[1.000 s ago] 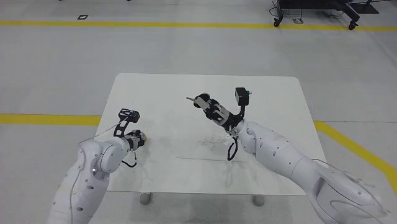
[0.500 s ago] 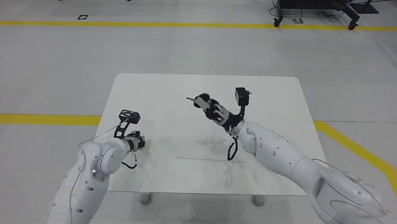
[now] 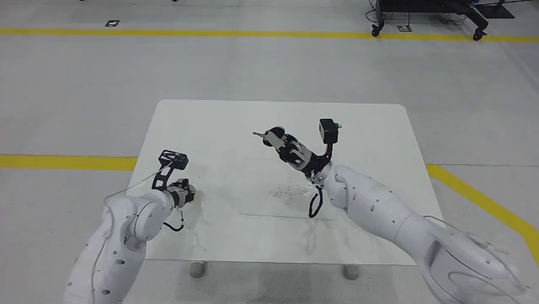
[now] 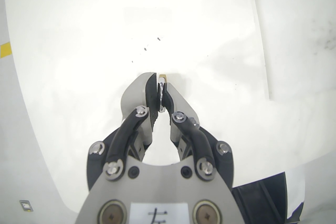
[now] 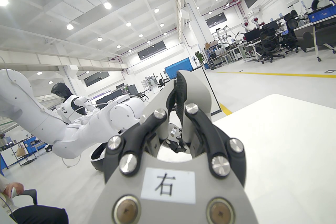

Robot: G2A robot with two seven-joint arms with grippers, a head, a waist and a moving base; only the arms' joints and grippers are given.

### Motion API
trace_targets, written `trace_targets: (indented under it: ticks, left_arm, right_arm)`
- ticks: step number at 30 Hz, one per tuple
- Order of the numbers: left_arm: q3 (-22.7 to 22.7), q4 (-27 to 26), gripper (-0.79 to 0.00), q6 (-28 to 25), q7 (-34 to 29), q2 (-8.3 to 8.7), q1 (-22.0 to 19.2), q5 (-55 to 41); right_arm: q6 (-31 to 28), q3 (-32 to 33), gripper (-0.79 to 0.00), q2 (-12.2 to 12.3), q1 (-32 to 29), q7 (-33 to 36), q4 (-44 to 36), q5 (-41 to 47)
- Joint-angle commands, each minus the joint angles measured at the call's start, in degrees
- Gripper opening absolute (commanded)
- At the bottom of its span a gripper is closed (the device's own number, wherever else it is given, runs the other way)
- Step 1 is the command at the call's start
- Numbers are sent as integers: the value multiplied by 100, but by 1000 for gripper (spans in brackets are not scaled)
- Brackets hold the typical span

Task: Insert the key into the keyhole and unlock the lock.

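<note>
Looking from above, you see the left gripper, clamped on the lock, has slipped slightly toward the near edge of the table; the right gripper holds the key unmoved over mid-table. Left wrist: lock pinched tight. Right wrist: fingers pressed together.

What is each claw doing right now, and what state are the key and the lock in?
left gripper, shut on the lock.
right gripper, shut on the key.
lock, gripped by its shackle, no key in it.
key, gripped, apart from the lock, not inserted.
</note>
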Motion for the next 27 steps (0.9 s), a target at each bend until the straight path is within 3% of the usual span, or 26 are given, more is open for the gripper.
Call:
trace_targets:
  ticks: [1,17,22,27]
  left_arm:
    - [91,70,-785,-35,-18,-10,-66,43]
    - [62,337,-785,-218,-95,-2,-225,87]
    - [-134,271,-785,-215,465,-21,-134,-485]
    - [-581,289,-785,-907,1583,-59,60,-2229]
  right_arm:
    - [0,0,-785,0,0,0,0,0]
    - [0,0,-785,0,0,0,0,0]
    - [0,0,-785,0,0,0,0,0]
    - [0,0,-785,0,0,0,0,0]
